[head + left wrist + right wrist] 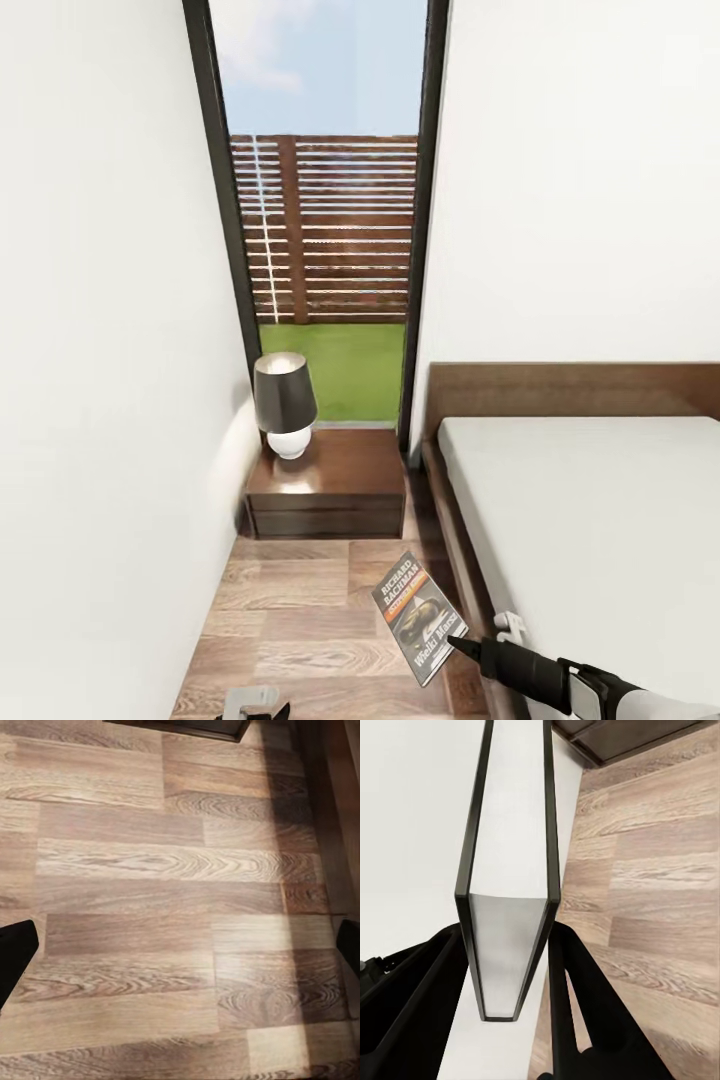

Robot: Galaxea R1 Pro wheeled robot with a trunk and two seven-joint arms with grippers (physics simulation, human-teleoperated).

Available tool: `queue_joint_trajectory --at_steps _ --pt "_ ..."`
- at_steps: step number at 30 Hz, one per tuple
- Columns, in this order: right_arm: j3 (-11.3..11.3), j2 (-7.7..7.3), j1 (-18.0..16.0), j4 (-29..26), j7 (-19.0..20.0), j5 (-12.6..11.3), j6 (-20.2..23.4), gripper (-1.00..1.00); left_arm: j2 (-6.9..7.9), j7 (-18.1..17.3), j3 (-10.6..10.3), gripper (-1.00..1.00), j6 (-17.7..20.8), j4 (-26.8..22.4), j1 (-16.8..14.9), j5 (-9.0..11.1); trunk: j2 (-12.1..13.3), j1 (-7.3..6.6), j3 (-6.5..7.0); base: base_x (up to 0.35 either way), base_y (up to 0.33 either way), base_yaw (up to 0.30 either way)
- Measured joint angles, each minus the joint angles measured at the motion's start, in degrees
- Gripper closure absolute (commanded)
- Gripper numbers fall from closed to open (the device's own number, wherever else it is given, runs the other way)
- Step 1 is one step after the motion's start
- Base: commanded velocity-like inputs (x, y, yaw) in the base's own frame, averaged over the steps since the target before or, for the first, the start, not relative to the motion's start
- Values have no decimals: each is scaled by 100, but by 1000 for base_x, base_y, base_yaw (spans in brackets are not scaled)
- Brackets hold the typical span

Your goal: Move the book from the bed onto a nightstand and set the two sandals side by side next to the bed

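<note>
Now, step in hand: you carry the book [420,617] to the nightstand [330,480].
Book: held in the air over the wood floor [150,870], just beside the bed [590,520], nightstand at 11 o'clock from it.
Right gripper [514,982]: jaws clamped on the book's edge, one on each cover.
Left gripper [180,945]: jaws wide, nothing between them.
Approach: aim for the bare top at 3 o'clock of the lamp [284,403]; keep the book level.
Release: lower until it rests flat, then open.
</note>
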Motion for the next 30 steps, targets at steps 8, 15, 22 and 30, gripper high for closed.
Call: queue_joint_trajectory --at_steps 8,15,22,30 --pt "-1 -30 0 -6 0 0 0 100 0 0 2 -100 0 7 0 0 0 0 0 321 0 0" --pt "1 -35 0 -7 0 0 0 100 0 0 -4 -100 0 8 0 0 0 0 0 321 0 0" --pt "-27 -36 0 -9 9 0 -1 100 -1 0 -1 -100 0 9 -1 0 0 3 0 171 0 -109" --pt "-26 -35 -1 -7 6 0 -1 100 0 0 -1 -100 0 9 0 0 1 3 1 7 0 -17"
